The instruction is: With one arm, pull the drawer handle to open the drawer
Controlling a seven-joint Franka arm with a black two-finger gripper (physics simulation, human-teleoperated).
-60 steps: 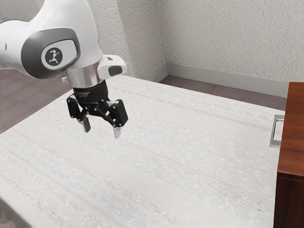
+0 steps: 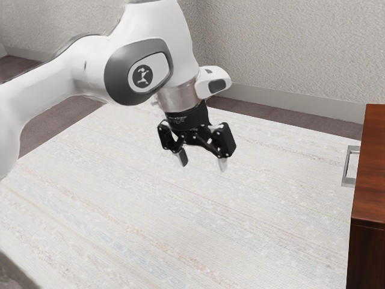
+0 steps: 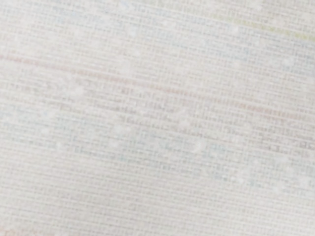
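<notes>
**Hovering over the table with open fingers, well apart from the drawer handle**

Seen from the side, the white arm [image 2: 90,66] comes in from the exterior view's left and bends down at the wrist, so the hand points almost straight down at the table [image 2: 120,229]. The gripper [image 2: 203,164] hangs above the pale woven tabletop without touching it, roughly mid-table. Its two black fingers [image 2: 182,159] are spread wide apart and hold nothing; only bare tabletop lies beneath them. The hand is turned so one finger sits toward the exterior view's left and the other toward its right.

The drawer handle [image 2: 350,166], a grey metal loop, sticks out from the front of the dark wooden cabinet [image 2: 368,198] at the exterior view's right edge. It is well apart from the gripper, with open tabletop between the two. Whether the drawer is pulled out at all cannot be told from this angle. A textured wall [image 2: 289,42] with a baseboard runs behind the table.

From the wrist camera, the woven tabletop [image 3: 157,118] lies directly under the hand, with faint coloured threads running across it.
</notes>
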